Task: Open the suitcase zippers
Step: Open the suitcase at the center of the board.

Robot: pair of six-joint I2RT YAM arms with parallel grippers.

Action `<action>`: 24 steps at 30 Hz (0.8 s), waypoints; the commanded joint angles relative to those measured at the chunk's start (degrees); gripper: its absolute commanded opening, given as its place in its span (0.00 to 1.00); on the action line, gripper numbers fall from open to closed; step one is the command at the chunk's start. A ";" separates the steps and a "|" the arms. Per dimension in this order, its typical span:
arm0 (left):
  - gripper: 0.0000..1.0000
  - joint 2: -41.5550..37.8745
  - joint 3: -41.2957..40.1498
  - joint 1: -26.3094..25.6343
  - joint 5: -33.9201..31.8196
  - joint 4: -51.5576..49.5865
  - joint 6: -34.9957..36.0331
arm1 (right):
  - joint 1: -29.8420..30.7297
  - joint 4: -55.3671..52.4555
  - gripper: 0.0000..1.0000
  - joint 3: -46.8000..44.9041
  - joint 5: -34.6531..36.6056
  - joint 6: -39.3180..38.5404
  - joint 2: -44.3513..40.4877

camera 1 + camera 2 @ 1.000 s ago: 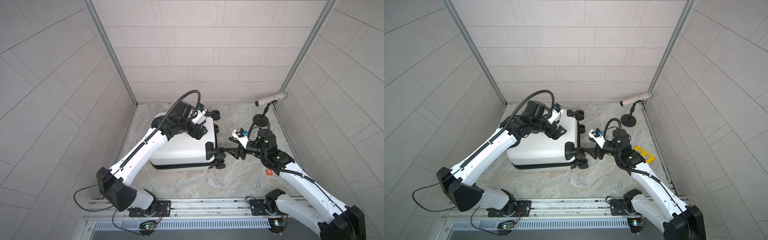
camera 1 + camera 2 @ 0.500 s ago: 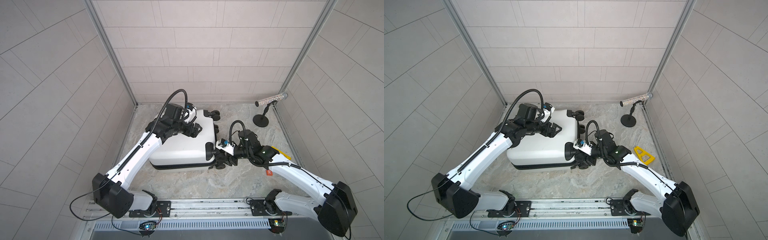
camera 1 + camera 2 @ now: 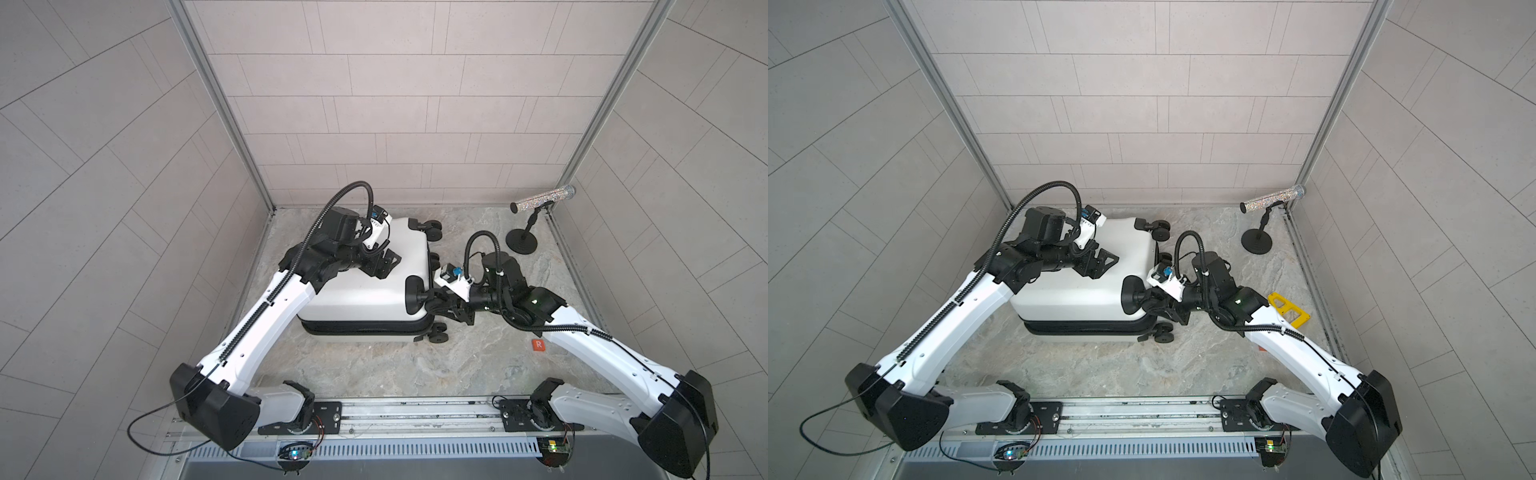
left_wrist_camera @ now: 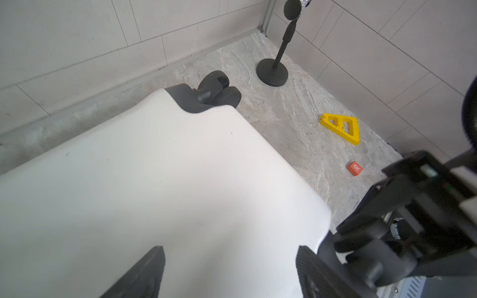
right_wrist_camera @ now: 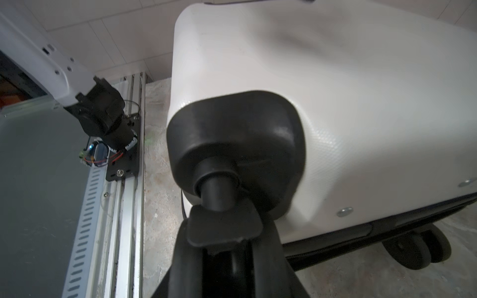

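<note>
The white suitcase (image 3: 365, 291) (image 3: 1084, 291) lies flat on the stone floor with its black wheels to the right. The zippers' black band (image 3: 365, 328) (image 3: 1084, 327) (image 5: 387, 232) runs along its near side, and I cannot make out any pulls. My left gripper (image 3: 384, 266) (image 4: 229, 249) hovers open over the top shell (image 4: 154, 180) with nothing between its fingers. At the upper near-right corner, my right gripper (image 3: 438, 305) (image 5: 224, 258) is shut on the spinner wheel (image 5: 222, 227) that sticks out of the black corner mount (image 5: 232, 134).
A glittery microphone (image 3: 542, 199) on a black stand (image 3: 521, 241) occupies the back right corner. A yellow triangular piece (image 3: 1289, 309) (image 4: 340, 127) and an orange block (image 3: 538, 345) (image 4: 355, 168) lie on the floor beside my right arm. Tiled walls enclose three sides, and the arm rail (image 3: 415, 411) runs along the front.
My right gripper has moved left from beside the suitcase onto its corner wheel and closed on it. My left gripper has slid left across the top shell, still open.
</note>
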 commanded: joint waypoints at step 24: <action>0.69 -9.81 -16.74 -2.41 4.66 -16.76 64.04 | -11.31 14.60 0.00 28.84 -2.80 19.71 12.84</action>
